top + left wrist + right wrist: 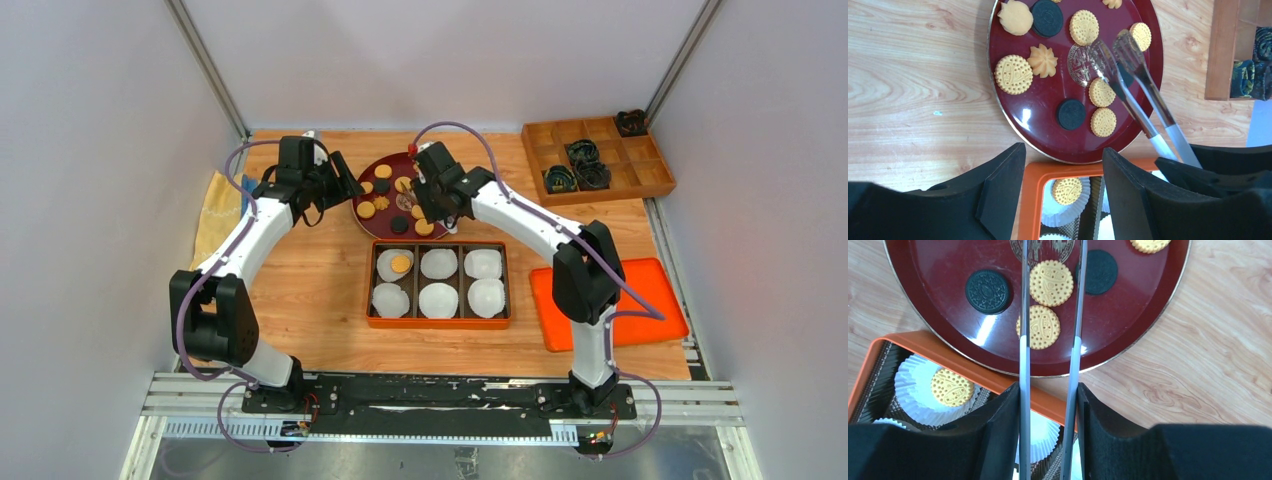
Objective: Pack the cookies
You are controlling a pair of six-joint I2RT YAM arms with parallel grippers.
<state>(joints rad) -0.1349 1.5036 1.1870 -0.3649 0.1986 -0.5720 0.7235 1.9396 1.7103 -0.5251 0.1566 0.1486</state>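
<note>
- Over the red plate (1128, 325), on the far half of the table (300, 280): the right gripper (1048, 395) has its fingers clenched on the handles of the tongs (1024, 315). The blades stand apart with nothing pinched between them.
- Left wrist view: the blade tips hang by the gold emblem (1082, 70) at the plate's middle, with a golden round just beside one tip. Cannot tell whether the tips touch the plate.
- The cookies (1013, 75) lie loose on the plate: mostly golden rounds, a couple dark, a few flower-shaped.
- One golden round sits in the far-left paper cup (913, 385) of the orange tray (438, 322), which lies just near of the plate. The other five cups show white.
- The left gripper (1063, 155) hovers beside the plate's left edge, fingers released and wide apart, holding nothing.
- Step in hand (judged): pick one cookie with the tongs.
- Choose a cookie lying free of its neighbours. The two golden rounds under the shafts lie edge to edge, and closing there may shove one or take both.
- Set one blade on each side across the cookie's widest line, and bring the tips down to plate level before squeezing.
- Squeeze lightly: the biscuit is likely brittle and the plate is glossy, so a cookie may skate out. Lift straight up, then carry it to a free cup.
</note>
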